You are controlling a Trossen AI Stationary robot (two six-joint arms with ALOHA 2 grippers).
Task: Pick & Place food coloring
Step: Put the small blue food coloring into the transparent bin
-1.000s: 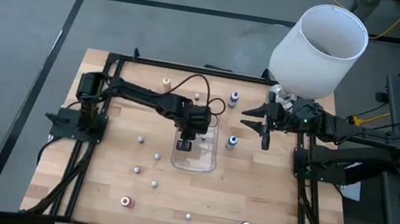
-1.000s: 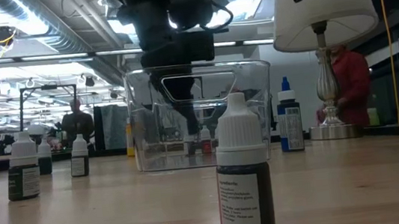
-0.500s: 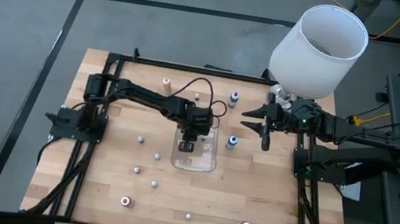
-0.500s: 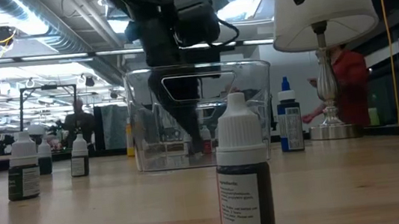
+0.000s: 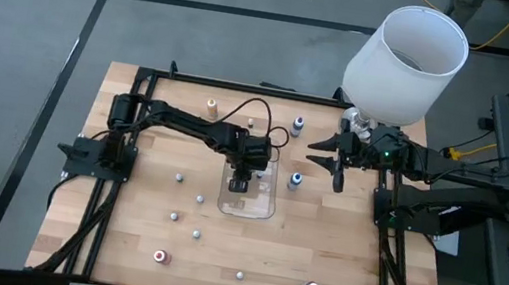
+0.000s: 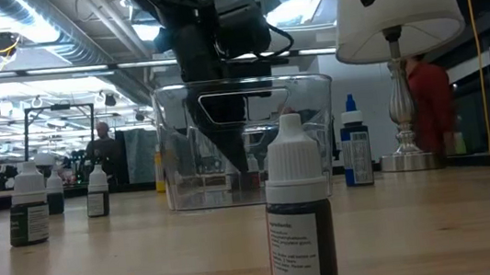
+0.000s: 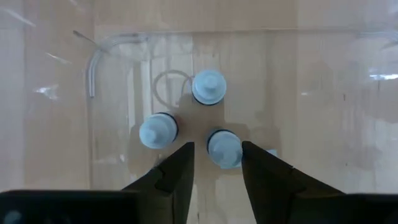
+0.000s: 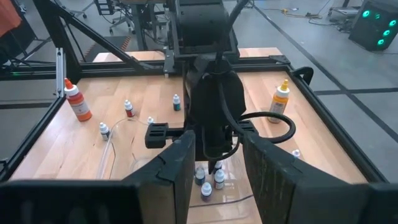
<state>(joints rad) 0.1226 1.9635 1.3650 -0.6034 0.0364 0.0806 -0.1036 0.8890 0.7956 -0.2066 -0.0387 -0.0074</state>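
The left pincer (image 7: 216,163) hangs inside the clear tray (image 5: 265,208) near the middle of the desk (image 5: 339,256), its two dark fingers parted around the cap of a small food-coloring bottle (image 7: 224,148) on the tray floor. A sliver of gap shows on the left side of the cap, so the fingers stand loosely about it and do not squeeze it; whether either pad touches the cap cannot be told.

Three more bottles (image 7: 208,87) stand upright just beside it in the tray, which makes four bottles there in all.

Most of the job appears to be left. From above, the desk is dotted with loose bottles: an orange one (image 5: 211,107) and a blue one (image 5: 298,124) near the far edge, another blue one (image 5: 295,180) just beside the tray's right wall, several whitish ones (image 5: 200,198) left of the tray, and two red ones (image 5: 160,256) toward the near edge. In the low view a dark bottle with a white cap (image 6: 298,215) stands close to the near edge, in front of the tray.

The right pincer (image 5: 339,159) waits above the right part of the desk, below the white lampshade (image 5: 406,64), with its fingers (image 8: 180,168) partly spread and nothing between them.
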